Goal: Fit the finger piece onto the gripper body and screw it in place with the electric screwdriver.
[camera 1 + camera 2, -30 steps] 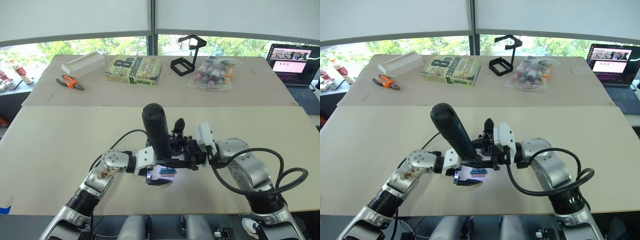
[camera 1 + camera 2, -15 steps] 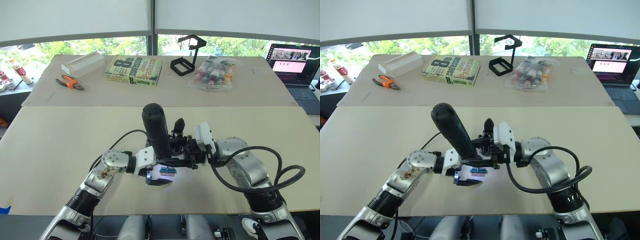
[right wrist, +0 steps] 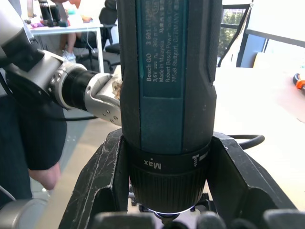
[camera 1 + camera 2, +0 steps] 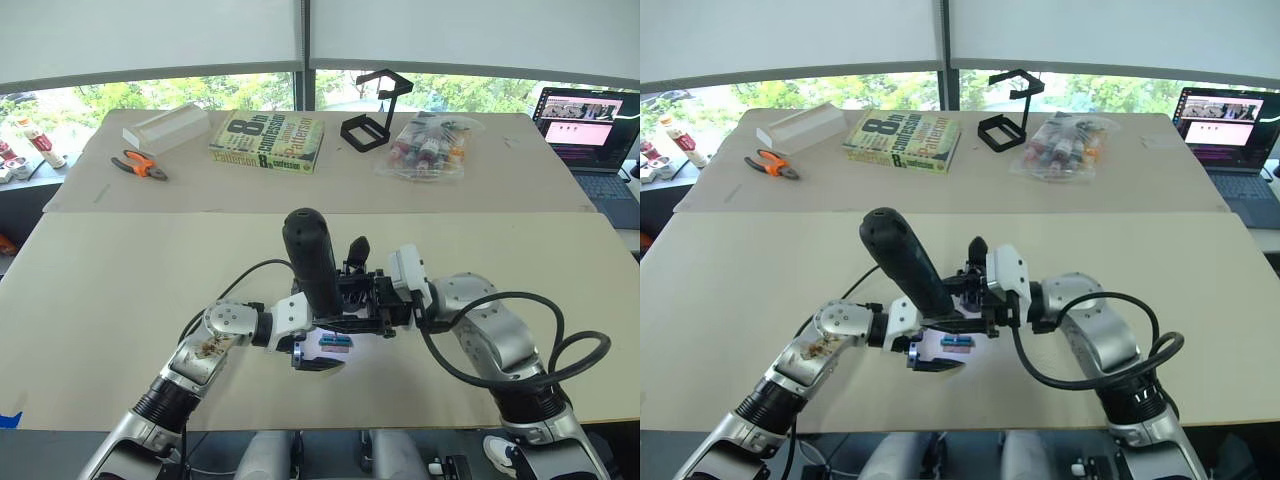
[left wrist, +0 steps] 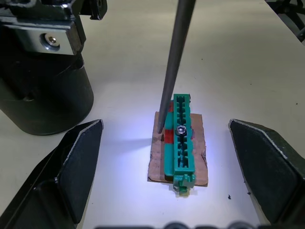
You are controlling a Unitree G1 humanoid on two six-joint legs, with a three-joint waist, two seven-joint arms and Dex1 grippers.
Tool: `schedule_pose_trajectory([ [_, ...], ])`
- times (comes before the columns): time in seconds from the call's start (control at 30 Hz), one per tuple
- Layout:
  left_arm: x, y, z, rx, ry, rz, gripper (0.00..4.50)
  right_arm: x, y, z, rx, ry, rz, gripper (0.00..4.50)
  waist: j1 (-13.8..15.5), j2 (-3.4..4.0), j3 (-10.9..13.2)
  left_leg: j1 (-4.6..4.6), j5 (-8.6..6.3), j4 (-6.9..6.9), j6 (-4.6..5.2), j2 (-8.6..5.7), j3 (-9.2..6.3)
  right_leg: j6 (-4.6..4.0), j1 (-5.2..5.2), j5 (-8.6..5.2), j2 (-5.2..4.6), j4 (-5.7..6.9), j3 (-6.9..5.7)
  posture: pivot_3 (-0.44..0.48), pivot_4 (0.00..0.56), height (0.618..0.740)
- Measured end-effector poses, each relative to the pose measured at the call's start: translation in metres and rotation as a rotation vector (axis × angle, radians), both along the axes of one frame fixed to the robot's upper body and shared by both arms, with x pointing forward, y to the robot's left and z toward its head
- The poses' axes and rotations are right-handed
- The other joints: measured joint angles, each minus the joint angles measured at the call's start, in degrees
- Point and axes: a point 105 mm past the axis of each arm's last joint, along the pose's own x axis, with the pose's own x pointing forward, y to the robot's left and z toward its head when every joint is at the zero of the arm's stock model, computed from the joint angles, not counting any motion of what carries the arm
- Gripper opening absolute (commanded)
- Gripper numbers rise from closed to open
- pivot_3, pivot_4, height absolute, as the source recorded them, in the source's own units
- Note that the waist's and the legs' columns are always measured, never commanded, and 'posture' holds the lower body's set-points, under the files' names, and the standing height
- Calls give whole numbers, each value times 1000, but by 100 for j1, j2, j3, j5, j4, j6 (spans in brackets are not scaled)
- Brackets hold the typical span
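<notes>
**Screwdriver bit set down at the screw holder, left gripper spread around it**

Risk. The thin metal bit (image 5: 174, 57) meets the small green-and-brown block (image 5: 180, 138) on its brown edge, just beside the screw (image 5: 180, 129) seated in the green strip, not on the screw head. Driven from here, the bit would likely skid off the block or push it across the table (image 4: 120, 290), since nothing pins the block down. The electric screwdriver (image 4: 310, 260) also leans a little, so a tilted pick-up could leave the screw cocked on the bit.

Fingers, from the left of the head view to the right. The left gripper (image 5: 164, 126) is spread wide, one finger well to each side of the block, touching neither it nor the bit and holding nothing. The screwdriver rises at centre frame, butt end up. Just to its right stands the gripper body (image 5: 45, 102), held well above the table. The right gripper (image 3: 169, 135) is clamped on the screwdriver barrel, a finger pressed against each side.
</notes>
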Motion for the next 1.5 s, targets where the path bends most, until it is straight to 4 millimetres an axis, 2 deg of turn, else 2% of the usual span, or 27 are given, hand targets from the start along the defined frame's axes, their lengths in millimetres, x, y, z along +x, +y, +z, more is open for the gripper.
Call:
schedule_pose_trajectory([
  [0.1,0,0,0,0,1,-3,4500,-5,0,17,44,7,10,1890,3,0,0,0,0,-1,0,1,-1,0,0,0,0,-1,-1,0,150,740],
  [0.2,0,0,0,0,1,-3,4500,-9,2,20,47,15,22,1890,3,0,0,-1,-1,0,1,0,0,0,0,0,0,-1,0,0,150,740],
  [0.73,0,-1,1,-6,-11,-9,4500,-6,-4,11,30,71,-11,1890,2,0,0,0,-1,1,2,0,0,0,1,0,0,0,1,0,150,740],
  [1.5,0,-1,1,-6,-11,-9,4500,0,-3,2,9,62,-37,1890,1,0,0,-1,-1,1,2,-1,1,0,1,0,0,-1,1,0,150,740],
])
